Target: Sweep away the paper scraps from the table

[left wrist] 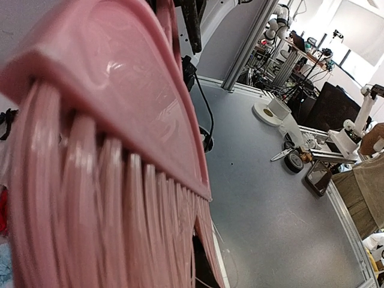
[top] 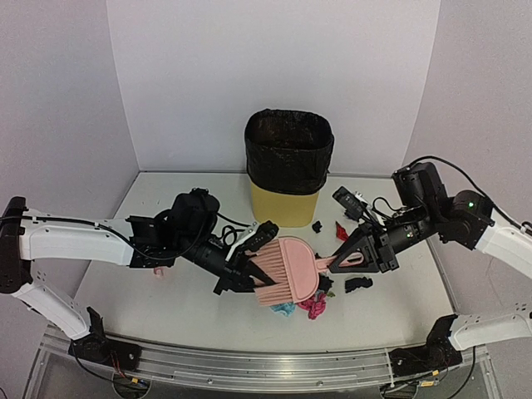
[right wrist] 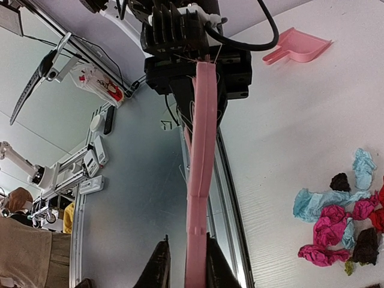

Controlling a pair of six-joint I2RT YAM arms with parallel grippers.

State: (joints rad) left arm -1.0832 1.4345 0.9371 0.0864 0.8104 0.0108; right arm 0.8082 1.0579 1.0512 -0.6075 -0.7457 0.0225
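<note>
A pink brush (top: 287, 270) hangs above the table (top: 166, 316) between both grippers. My left gripper (top: 245, 262) is closed on the brush head from the left; the left half of its wrist view is filled by the brush head and bristles (left wrist: 108, 180) and its fingers are hidden there. My right gripper (top: 349, 259) is at the brush handle (right wrist: 201, 180). The handle lies against one finger, with a gap to the other (right wrist: 161, 264). Paper scraps lie under and near the brush: pink (top: 312, 306), blue (top: 283, 309), black (top: 357, 284), red (top: 341, 230). A cluster shows in the right wrist view (right wrist: 336, 222).
A yellow bin with a black liner (top: 288, 166) stands at the back centre. The pink dustpan (right wrist: 297, 47) lies on the table to the left, mostly hidden under my left arm in the top view (top: 158, 273). A metal rail (top: 249, 370) runs along the front edge.
</note>
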